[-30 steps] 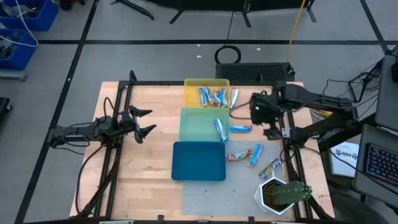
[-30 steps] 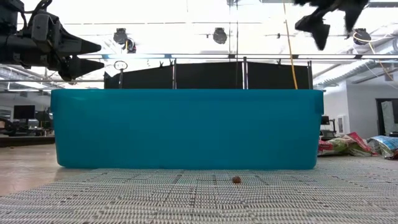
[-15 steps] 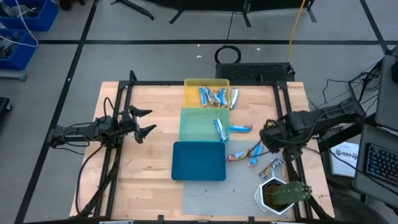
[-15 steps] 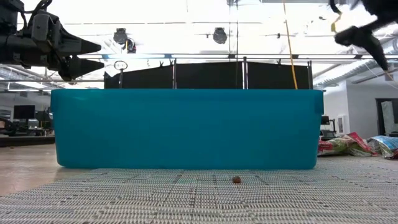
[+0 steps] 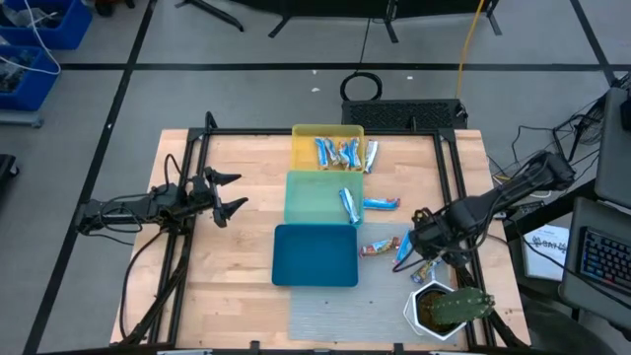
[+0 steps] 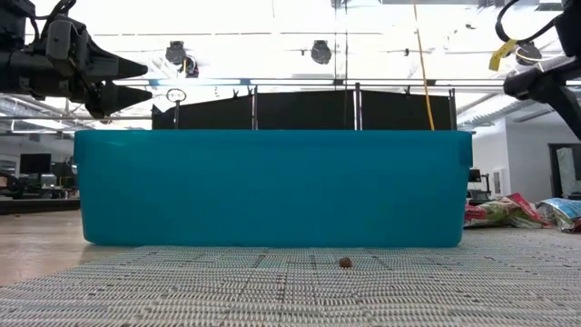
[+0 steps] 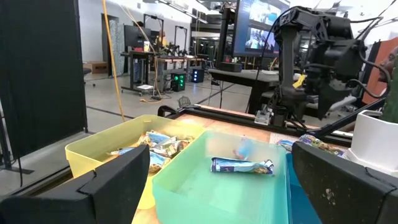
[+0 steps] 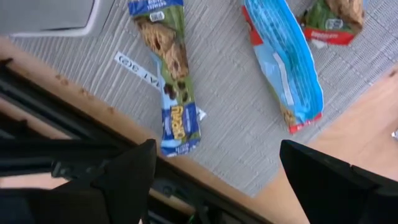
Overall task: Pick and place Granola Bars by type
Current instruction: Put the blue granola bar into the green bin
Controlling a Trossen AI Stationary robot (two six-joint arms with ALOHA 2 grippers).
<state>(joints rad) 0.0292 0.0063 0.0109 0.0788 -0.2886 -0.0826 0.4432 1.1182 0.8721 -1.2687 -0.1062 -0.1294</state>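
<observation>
Right gripper (image 8: 211,180) open, empty, above two loose bars; judge: centre fingers across the chocolate-chip granola bar (image 8: 169,74) before descending, clear of the light-blue-wrapped bar (image 8: 283,62) beside it.

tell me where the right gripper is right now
In the high view the right gripper hangs open at the table's right side, over the loose granola bars lying on the grey mat, right of the blue tray.

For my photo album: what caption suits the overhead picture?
Right claw hovers over loose granola bars beside yellow tray, green tray and blue tray; left claw waits.
</observation>
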